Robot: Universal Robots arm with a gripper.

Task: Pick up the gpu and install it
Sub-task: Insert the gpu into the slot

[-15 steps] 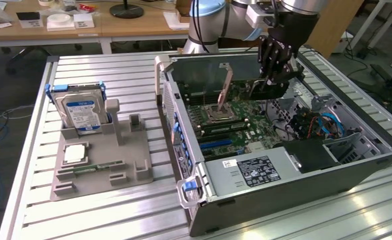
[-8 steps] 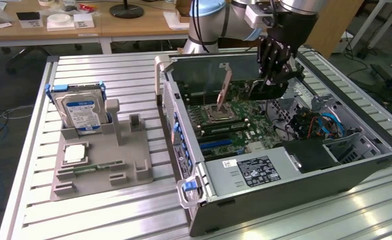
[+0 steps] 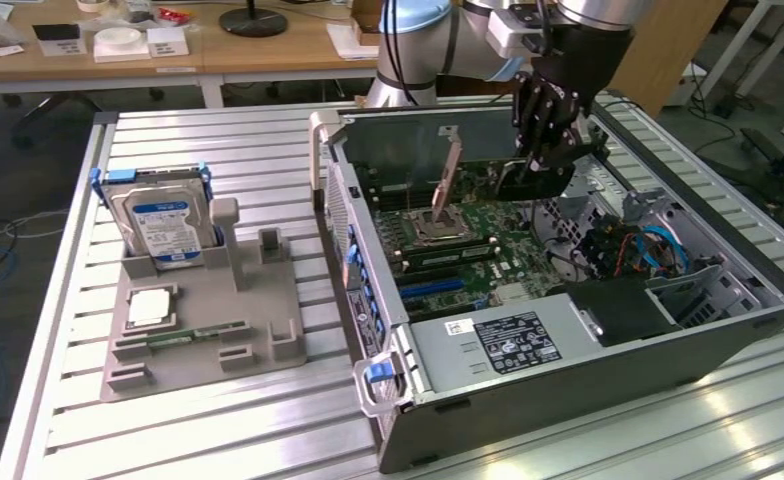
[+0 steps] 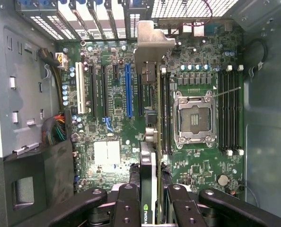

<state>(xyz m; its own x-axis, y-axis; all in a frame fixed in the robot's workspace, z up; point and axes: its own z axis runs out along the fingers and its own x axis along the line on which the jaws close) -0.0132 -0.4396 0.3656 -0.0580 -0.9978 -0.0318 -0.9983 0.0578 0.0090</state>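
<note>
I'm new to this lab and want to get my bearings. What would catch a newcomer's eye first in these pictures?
The black gripper, shut on the gpu, holds the card on edge over the green motherboard inside the open computer case. On the exterior view's left, a hard drive with a blue label stands upright in a grey holder.

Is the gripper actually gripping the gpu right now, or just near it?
Touching. The wrist view shows the gripper with its fingers pressed against both faces of the gpu.
</note>
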